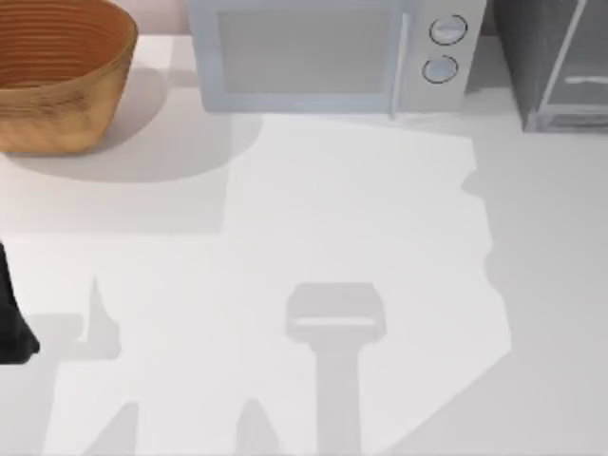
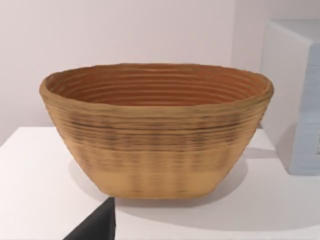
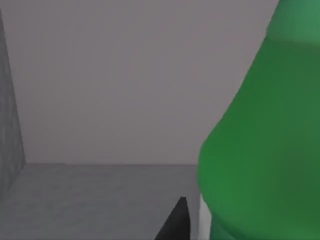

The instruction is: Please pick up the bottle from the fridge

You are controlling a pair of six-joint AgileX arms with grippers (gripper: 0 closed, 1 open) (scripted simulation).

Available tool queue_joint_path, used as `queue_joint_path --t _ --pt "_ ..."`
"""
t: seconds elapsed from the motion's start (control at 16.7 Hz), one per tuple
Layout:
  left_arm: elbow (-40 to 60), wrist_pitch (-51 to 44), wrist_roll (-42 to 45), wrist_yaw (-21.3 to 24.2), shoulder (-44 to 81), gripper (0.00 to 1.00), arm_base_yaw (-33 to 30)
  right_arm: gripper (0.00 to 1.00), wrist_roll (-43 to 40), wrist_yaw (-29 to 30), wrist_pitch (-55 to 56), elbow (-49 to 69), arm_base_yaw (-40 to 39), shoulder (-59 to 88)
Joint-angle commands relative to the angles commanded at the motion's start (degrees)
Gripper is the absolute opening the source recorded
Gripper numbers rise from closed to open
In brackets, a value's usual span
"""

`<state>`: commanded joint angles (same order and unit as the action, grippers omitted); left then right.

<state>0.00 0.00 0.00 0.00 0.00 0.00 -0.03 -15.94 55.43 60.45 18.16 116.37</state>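
The green bottle (image 3: 260, 150) looms very close in the right wrist view, standing on the grey floor inside the fridge (image 3: 100, 200). My right gripper (image 3: 235, 227) is inside the fridge and shut on the bottle. One dark finger (image 3: 175, 222) lies against the bottle's side by the pale label, and the other is hidden behind it. From above, the dark grey fridge (image 1: 546, 66) stands at the back right corner. My left gripper (image 1: 13, 332) is parked at the table's left edge, open, with one dark finger (image 2: 95, 225) facing the basket.
A woven brown basket (image 1: 57, 76) (image 2: 155, 130) sits at the back left. The silver-white microwave (image 1: 323, 57) with two round knobs stands between the basket and the fridge; its side (image 2: 295, 100) appears in the left wrist view. Arm shadows fall across the white table (image 1: 313, 218).
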Motion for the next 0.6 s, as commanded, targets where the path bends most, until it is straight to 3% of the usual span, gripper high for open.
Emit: queue_joint_path --t 0.3,0.6 --pt "0.0 0.0 0.0 0.0 0.0 1.00 0.0 0.00 0.4 -2.5 4.9 -13.4 2.2 -8.3" --pt "0.0 0.0 0.0 0.0 0.0 1.00 0.0 0.00 0.5 -3.1 6.3 -15.9 2.7 -10.2"
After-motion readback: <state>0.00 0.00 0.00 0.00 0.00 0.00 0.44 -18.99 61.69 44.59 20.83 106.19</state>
